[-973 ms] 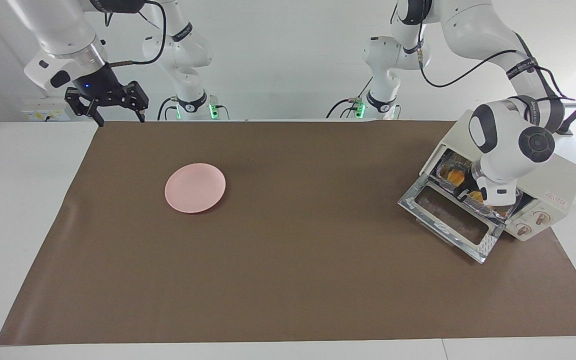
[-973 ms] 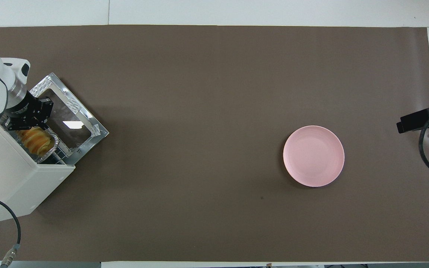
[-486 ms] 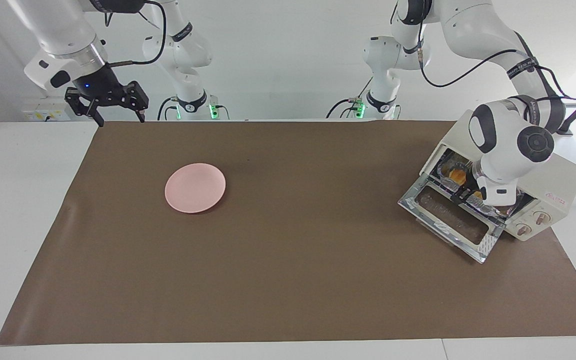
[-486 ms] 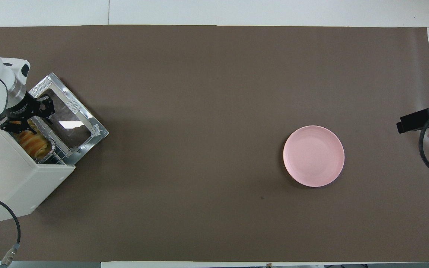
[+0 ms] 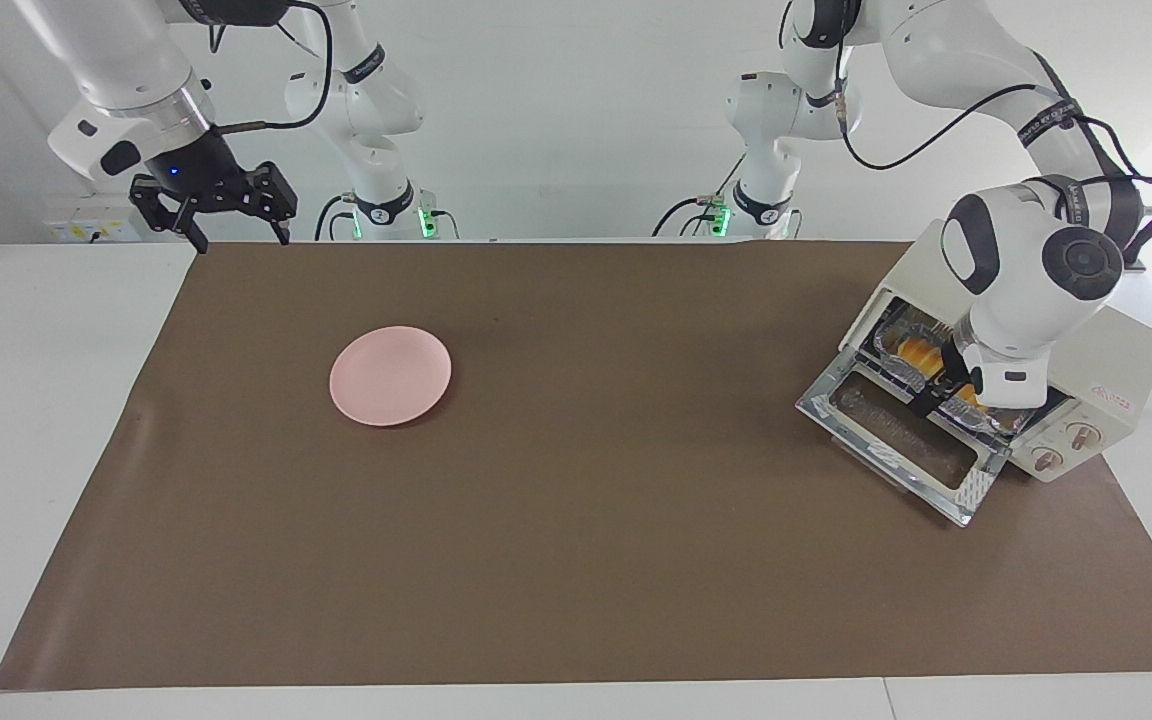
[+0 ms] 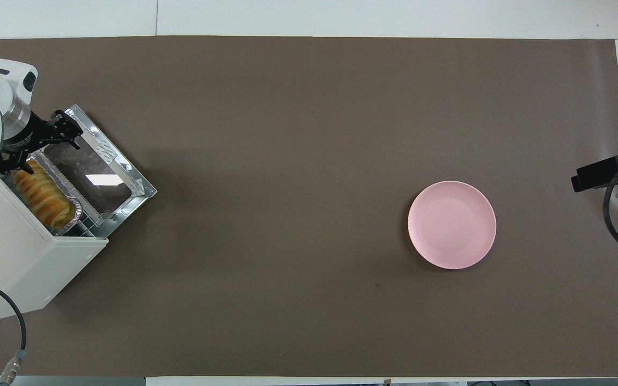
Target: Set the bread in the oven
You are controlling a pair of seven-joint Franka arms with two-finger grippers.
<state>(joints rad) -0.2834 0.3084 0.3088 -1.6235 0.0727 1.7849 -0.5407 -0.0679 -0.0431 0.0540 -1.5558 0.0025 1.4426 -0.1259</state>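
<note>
Bread [image 6: 41, 194] in foil tray [image 6: 75, 210] inside oven [image 6: 14, 262]: light, soft, crushable; grip mid-loaf flanks gently. Left hand [image 6: 38, 142] open above oven door [image 5: 896, 440]; right hand [image 5: 226, 205] open, waiting.

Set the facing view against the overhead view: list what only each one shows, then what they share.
Only the facing view shows the oven's two knobs and both arms' bases.

Only the overhead view shows the bread nearly whole along its ridged length, lying in the foil tray inside the oven.

Both show the pink plate, the brown mat, the oven's door dropped open, and the left gripper, open, over the oven's mouth, holding nothing.
</note>
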